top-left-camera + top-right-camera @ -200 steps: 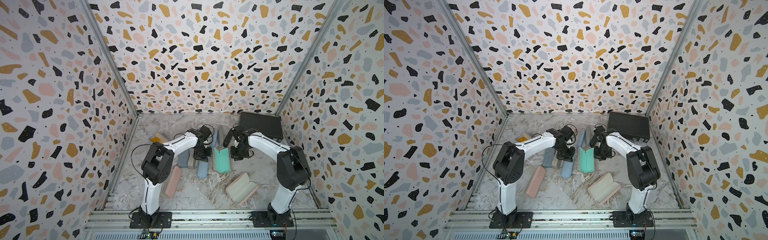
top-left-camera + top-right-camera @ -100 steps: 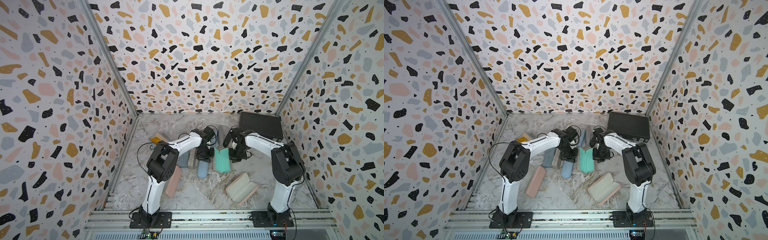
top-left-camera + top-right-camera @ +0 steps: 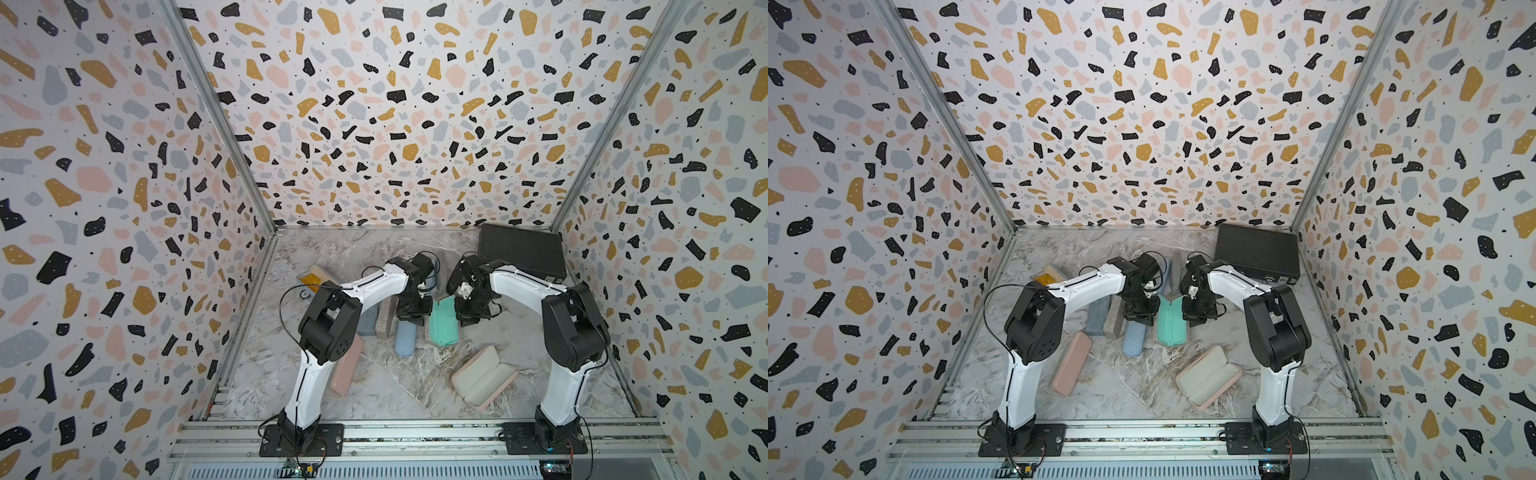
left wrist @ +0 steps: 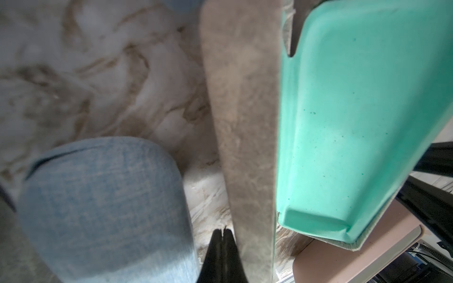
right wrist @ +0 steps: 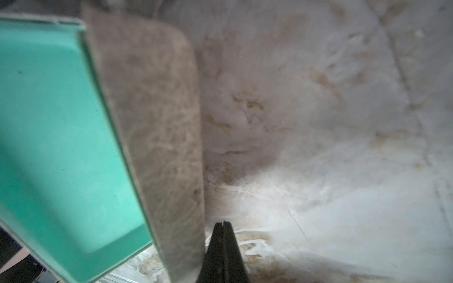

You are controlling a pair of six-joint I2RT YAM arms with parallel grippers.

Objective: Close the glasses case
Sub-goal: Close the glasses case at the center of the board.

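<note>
In both top views my left pincer [image 3: 410,319] [image 3: 1140,319] and my right pincer [image 3: 468,319] [image 3: 1197,319] point down at the marble table [image 3: 395,399]. The teal glasses case [image 3: 444,329] [image 3: 1171,323] lies between them, just beside each. Since a second ago my two elbows have swung a little inward. Both pincers flank the case as they did then, and only the teal case has shifted.

I count two arms and one black box [image 3: 521,254] beyond my right pincer. Of cases I count:
- one teal
- one denim-blue case [image 3: 405,341] just beside my left pincer, toward my base
- two grey cases [image 3: 368,324] side by side, outboard of the denim one
- one closed pink case [image 3: 345,370] nearer my left base
- one open pink case [image 3: 484,378] nearer my right base
- one yellow case [image 3: 316,276] half hidden behind my left arm

More ends peep out behind my wrists; how many I cannot tell.

In my left wrist view the left pincer [image 4: 221,236] is clenched, tips together, grasping nothing. Just beside it stands a grey felt face [image 4: 245,122] of the teal glasses case [image 4: 355,122]. The denim-blue case [image 4: 105,208] lies on its other side.

In my right wrist view the right pincer [image 5: 223,227] is likewise clenched on nothing. Its tip is just beside another grey felt face [image 5: 159,134] edging the teal glasses case [image 5: 61,147]. Whether the case is fully shut I cannot tell.
</note>
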